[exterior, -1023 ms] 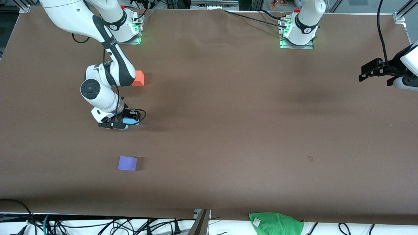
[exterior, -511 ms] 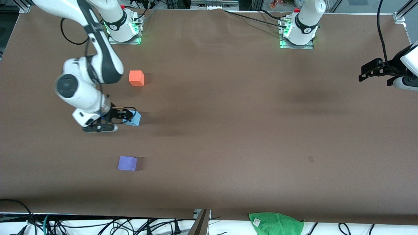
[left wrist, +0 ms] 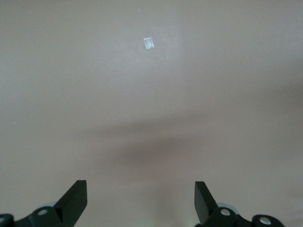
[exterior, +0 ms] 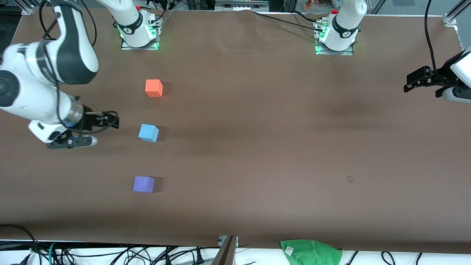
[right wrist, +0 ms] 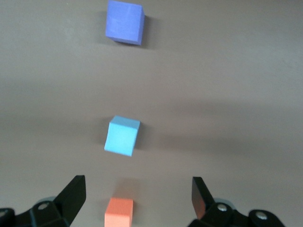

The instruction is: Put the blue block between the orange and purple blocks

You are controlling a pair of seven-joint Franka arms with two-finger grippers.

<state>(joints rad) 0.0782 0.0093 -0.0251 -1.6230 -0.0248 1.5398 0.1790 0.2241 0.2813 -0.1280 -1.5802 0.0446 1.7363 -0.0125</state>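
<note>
The blue block [exterior: 148,133] rests on the brown table, between the orange block [exterior: 153,88] farther from the front camera and the purple block [exterior: 143,184] nearer to it, roughly in line with both. My right gripper [exterior: 96,131] is open and empty, raised over the table toward the right arm's end, apart from the blue block. The right wrist view shows the purple block [right wrist: 124,21], blue block [right wrist: 121,136] and orange block [right wrist: 119,211] in a row past my open right gripper [right wrist: 137,189]. My left gripper [exterior: 409,82] waits, open and empty [left wrist: 140,189], at the left arm's end.
A green cloth [exterior: 311,252] lies off the table's edge nearest the front camera, with cables along that edge. A small pale mark [exterior: 350,179] is on the table below the left gripper and also shows in the left wrist view [left wrist: 149,43].
My right gripper has let go of the blue block and pulled away toward the right arm's end, rising. The blue block stays on the table. The left arm has not moved.
</note>
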